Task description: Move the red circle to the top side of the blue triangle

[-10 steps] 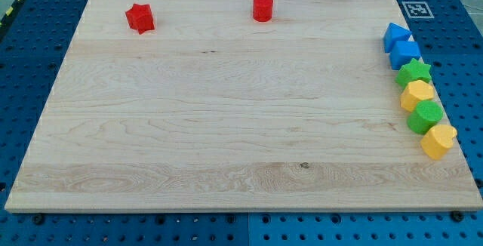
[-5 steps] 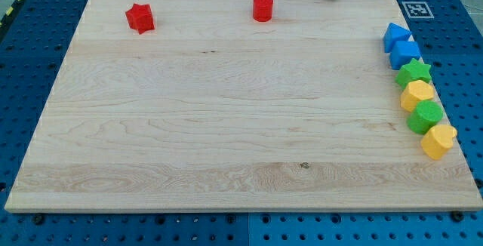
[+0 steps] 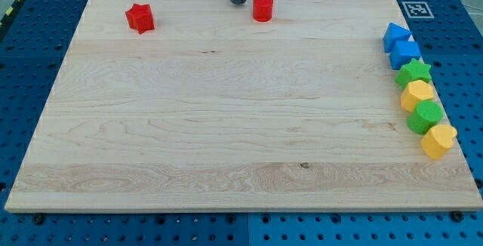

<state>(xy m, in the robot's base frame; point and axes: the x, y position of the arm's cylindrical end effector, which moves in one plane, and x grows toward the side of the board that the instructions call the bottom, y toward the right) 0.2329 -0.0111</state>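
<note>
The red circle point(image 3: 262, 8) stands near the top edge of the wooden board, a little right of the middle. My tip point(image 3: 238, 1) is just to its left, a small gap apart. The blue triangle point(image 3: 395, 35) sits at the right edge, at the top of a column of blocks, far to the right of the red circle.
A red star point(image 3: 139, 17) lies at the top left. Below the blue triangle along the right edge run a blue cube point(image 3: 406, 53), a green star point(image 3: 414, 72), a yellow block point(image 3: 416, 93), a green block point(image 3: 426, 116) and a yellow block point(image 3: 438, 140).
My tip has moved left along the top edge, from right of the red circle to just left of it. No block has moved.
</note>
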